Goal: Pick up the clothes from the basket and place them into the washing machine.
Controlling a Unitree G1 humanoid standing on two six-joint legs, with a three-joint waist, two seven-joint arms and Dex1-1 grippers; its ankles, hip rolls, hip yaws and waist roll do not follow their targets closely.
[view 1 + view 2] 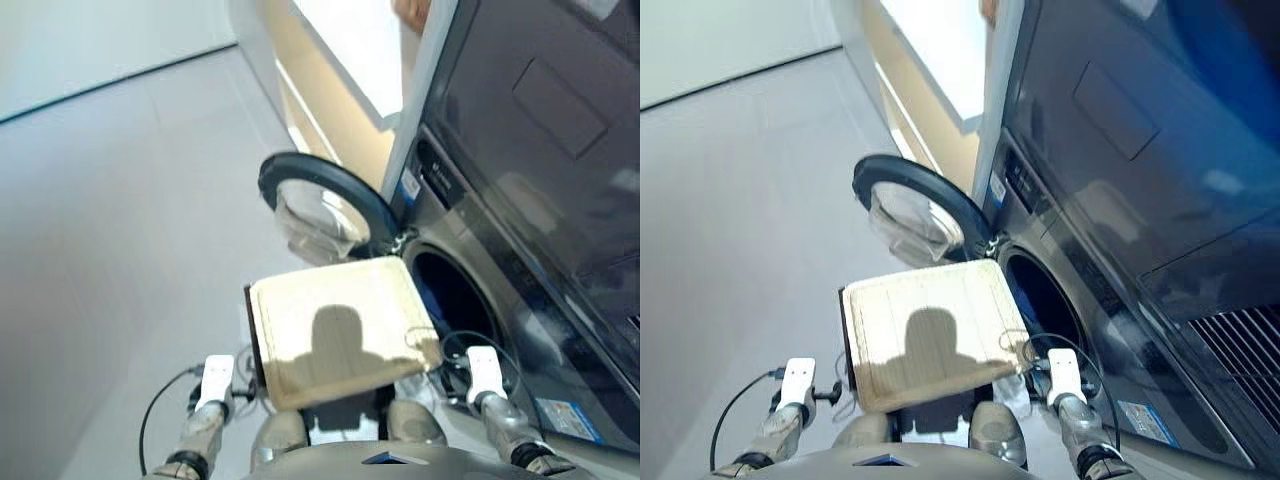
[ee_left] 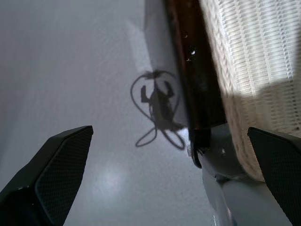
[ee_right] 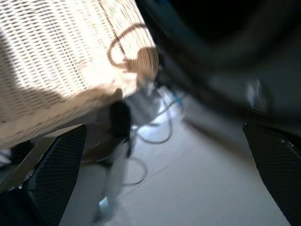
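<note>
Both tools, left (image 2: 155, 183) and right (image 3: 160, 179), hang open and empty beside the basket (image 1: 340, 330), washing machine (image 1: 520, 330) door (image 1: 320, 205) swung wide.

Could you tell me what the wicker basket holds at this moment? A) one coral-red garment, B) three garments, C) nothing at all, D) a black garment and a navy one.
C: in the head views the basket shows only bare cream weave with a shadow across it, beside the washing machine, whose door stands open; both grippers hang open and hold nothing, the left gripper and the right gripper.
</note>
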